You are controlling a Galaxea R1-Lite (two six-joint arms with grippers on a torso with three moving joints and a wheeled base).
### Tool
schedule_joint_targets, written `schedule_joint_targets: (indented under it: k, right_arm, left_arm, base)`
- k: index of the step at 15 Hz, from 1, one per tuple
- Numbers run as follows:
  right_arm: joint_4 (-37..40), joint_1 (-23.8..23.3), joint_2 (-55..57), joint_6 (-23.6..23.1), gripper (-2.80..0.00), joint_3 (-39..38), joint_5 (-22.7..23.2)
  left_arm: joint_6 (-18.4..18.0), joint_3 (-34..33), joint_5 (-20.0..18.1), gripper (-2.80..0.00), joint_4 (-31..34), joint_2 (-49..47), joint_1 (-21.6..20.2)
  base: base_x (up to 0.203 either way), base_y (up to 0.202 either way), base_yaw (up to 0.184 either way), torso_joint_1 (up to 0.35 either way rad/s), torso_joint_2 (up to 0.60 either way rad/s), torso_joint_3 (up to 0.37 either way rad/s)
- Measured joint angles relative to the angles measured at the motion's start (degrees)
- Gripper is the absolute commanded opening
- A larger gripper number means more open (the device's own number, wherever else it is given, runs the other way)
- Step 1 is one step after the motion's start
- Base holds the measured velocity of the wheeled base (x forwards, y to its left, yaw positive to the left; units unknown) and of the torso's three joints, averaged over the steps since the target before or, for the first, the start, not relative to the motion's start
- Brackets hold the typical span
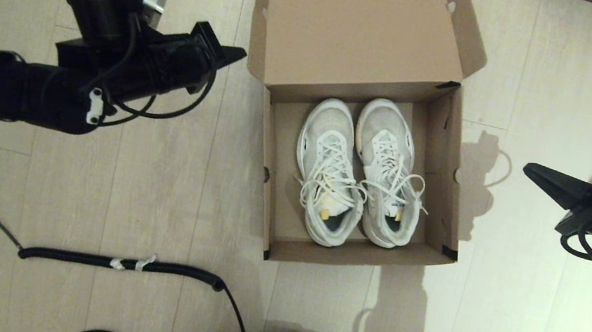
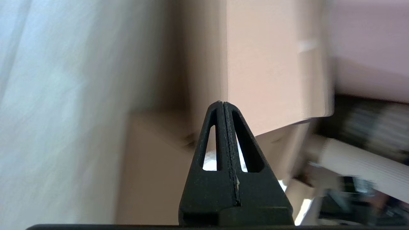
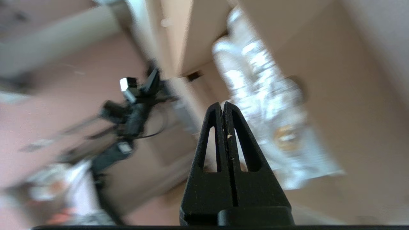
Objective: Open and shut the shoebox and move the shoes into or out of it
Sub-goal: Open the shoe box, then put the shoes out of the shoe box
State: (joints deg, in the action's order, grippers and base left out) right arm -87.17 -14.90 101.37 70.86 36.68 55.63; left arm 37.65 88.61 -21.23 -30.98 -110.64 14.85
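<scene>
Here, in the head view's middle and upper part, the shoebox (image 1: 443,210) sits open on the floor, and the shoes (image 1: 358,175) lie side by side inside it, touching. Their long axes run up and down the frame, heels toward the bottom edge, toes toward the lid hinge. They look light, soft in the mesh and stiff in the sole; the heel collar or tongue seems the surest hold, since loose laces could snag. At mid-left the left gripper (image 1: 236,54) hovers beside the lid, fingers pressed together, empty. At mid-right the right gripper (image 1: 530,170) hangs apart from the box, likewise closed on nothing. Farthest up, the lid (image 1: 359,24) stands open.
</scene>
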Motion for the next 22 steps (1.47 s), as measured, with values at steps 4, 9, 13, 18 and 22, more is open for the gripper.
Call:
schedule_joint_targets:
  k: [4, 9, 13, 18, 22]
  right_arm:
    - [0.0, -0.34, 1.98, -18.65, -2.8, -2.18, -3.14]
    - [6.68, 2.97, 3.53, -44.75, -2.8, -4.0, -18.44]
    - [7.42, 9.45, 7.51, -65.18, -2.8, -5.58, -41.08]
    - [6.42, 18.3, 9.93, -62.31, -2.8, -8.86, -46.38]
    - [6.3, 22.45, 9.33, -61.8, -2.8, -13.34, -46.89]
  left_arm:
    - [-7.75, -14.39, 0.71, -2.8, -0.45, 1.32, 0.18]
    - [-19.93, -21.71, 7.62, -2.8, -3.08, 1.88, 3.53]
    - [-22.73, -22.16, 9.2, -2.8, -4.16, 1.24, 3.88]
    - [-26.94, -19.93, 10.87, -2.8, -6.18, -1.23, 3.58]
    - [-26.96, -11.92, 14.35, -2.8, -9.24, -7.43, 5.18]
  base:
    - [0.0, 0.0, 0.0, 0.0, 0.0, 0.0]
    - [0.0, 0.0, 0.0, 0.0, 0.0, 0.0]
    - [0.0, 0.0, 0.0, 0.0, 0.0, 0.0]
    - [0.0, 0.0, 0.0, 0.0, 0.0, 0.0]
    - [0.0, 0.0, 0.0, 0.0, 0.0, 0.0]
